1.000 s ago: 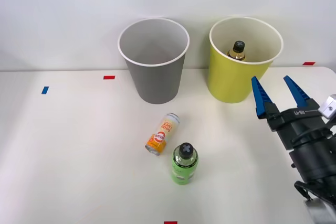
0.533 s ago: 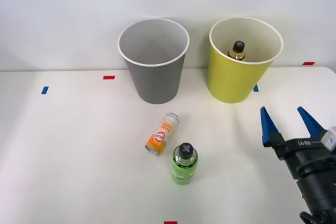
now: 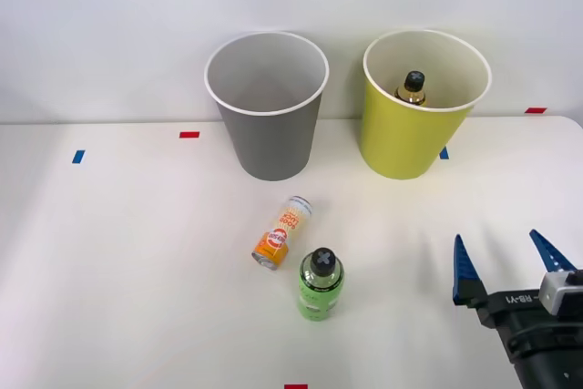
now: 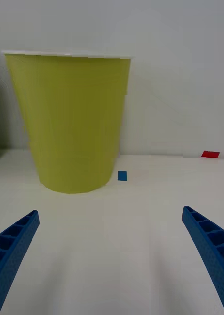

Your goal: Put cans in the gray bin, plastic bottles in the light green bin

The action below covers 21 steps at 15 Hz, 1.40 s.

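Observation:
An orange and white can (image 3: pixel 281 232) lies on its side on the white table, in front of the gray bin (image 3: pixel 268 107). Just beside the can stands a green plastic bottle (image 3: pixel 320 283) with a black cap. The light green bin (image 3: pixel 420 107) (image 4: pixel 72 120) stands to the right of the gray one, and a dark amber bottle (image 3: pixel 413 87) with a black cap rests inside it. My right gripper (image 3: pixel 506 261) (image 4: pixel 112 261) is open and holds nothing, low at the table's front right, well in front of the light green bin and to the right of the green bottle.
Small tape marks lie on the table: red (image 3: pixel 189 135), blue (image 3: pixel 78 157), red (image 3: pixel 536 110) (image 4: pixel 210 154), blue (image 3: pixel 444 153) (image 4: pixel 122 175) beside the green bin, and red (image 3: pixel 295 386) at the front edge. A white wall runs behind the bins.
My right gripper has drawn back from the light green bin toward the table's front right, staying open. The can, bottles and bins have not moved.

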Motion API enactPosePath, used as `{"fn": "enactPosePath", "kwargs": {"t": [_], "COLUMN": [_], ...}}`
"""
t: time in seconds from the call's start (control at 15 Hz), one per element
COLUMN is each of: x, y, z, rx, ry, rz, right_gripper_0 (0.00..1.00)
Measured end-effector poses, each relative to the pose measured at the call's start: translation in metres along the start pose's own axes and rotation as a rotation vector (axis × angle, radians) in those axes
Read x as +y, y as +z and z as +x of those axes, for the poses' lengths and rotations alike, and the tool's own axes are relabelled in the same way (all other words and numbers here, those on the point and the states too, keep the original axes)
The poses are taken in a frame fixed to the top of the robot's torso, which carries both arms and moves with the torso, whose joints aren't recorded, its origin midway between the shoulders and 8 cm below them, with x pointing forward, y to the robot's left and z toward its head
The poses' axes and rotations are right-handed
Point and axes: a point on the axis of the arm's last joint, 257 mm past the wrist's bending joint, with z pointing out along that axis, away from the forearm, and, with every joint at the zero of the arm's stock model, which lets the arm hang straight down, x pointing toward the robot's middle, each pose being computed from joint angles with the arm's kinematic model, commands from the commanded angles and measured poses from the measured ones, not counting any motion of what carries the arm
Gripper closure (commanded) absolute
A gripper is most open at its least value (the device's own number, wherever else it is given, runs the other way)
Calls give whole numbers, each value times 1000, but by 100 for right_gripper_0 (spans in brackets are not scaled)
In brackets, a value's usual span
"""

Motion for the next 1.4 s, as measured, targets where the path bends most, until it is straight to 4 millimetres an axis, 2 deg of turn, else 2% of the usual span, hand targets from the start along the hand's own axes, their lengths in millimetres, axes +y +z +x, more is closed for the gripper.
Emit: {"fn": "enactPosePath", "kwargs": {"t": [0.27,0.73,1.0,1.2,1.4], "x": [-2,12,32,49,54], "y": [-22,-38,-51,-59,-67], "z": [15,36,43,45,45], "rx": [33,14,33,34,34], "ry": [-77,-49,-133,-94,-44], "rz": [57,92,21,-49,-64], "right_gripper_0": [0,0,0,0,0]}}
